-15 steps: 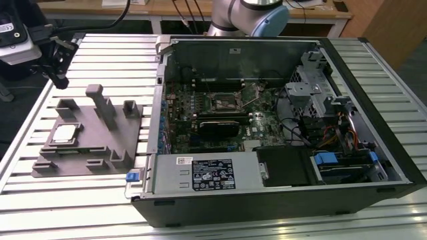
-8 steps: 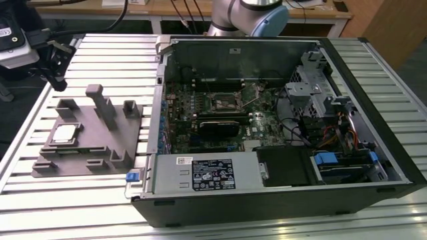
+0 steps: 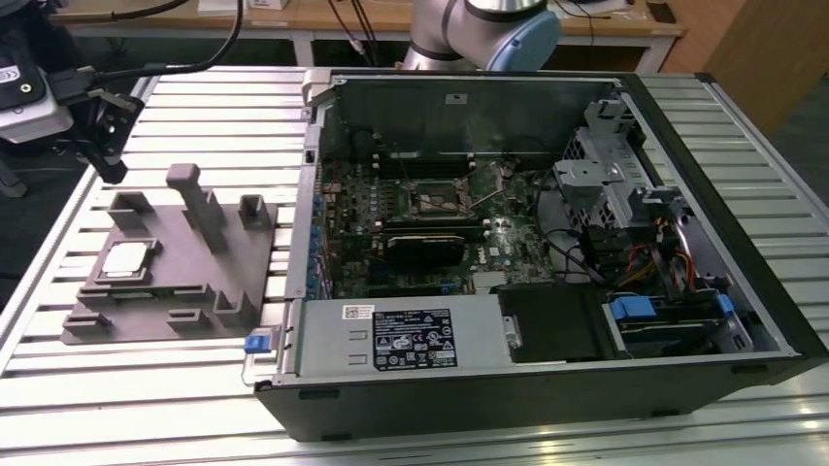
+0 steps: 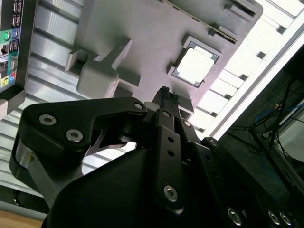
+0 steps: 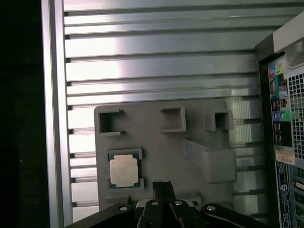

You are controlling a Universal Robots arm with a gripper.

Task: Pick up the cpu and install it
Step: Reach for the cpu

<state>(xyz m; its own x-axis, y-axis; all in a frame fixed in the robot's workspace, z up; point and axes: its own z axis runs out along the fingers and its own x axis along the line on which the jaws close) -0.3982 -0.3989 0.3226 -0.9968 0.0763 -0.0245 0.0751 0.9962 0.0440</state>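
Silvery-grey metal: the cpu (image 3: 126, 260) lies flat, pale top up, in a shallow framed recess (image 5: 125, 153) of the grey plastic fixture (image 3: 182, 267).
Fixture: rests on the slatted aluminium worktop (image 3: 208, 116), just beside the open computer case (image 3: 518, 413), on the exterior view's left of it.
Claw: the claw (image 5: 161, 186) hangs above the fixture's side of the worktop, near the cpu and apart from it. In both wrist views its fingertips meet, clenched on nothing.
Step in hand: reads as the approach to the pick. The chip is not yet touched.
Doing it well: by my judgement, the fingers need to be parted before any descent. They should be centred over the chip, square to its sides, and should take it by two opposite edges. A skewed or off-centre grip would likely tilt so thin a plate, or jam it against the frame.
Edges: the recess rim hugs the chip closely, so there is little slack for fingertips. The upright posts (image 3: 194, 194) stand near on the case side.
Open room: bare slats lie beyond the fixture. The worktop's rim runs close on the exterior view's left, and straight above the chip looks free.
Socket: the metal-framed socket (image 3: 436, 200) sits on the board inside the case, well apart from the cpu, with the case wall between them.
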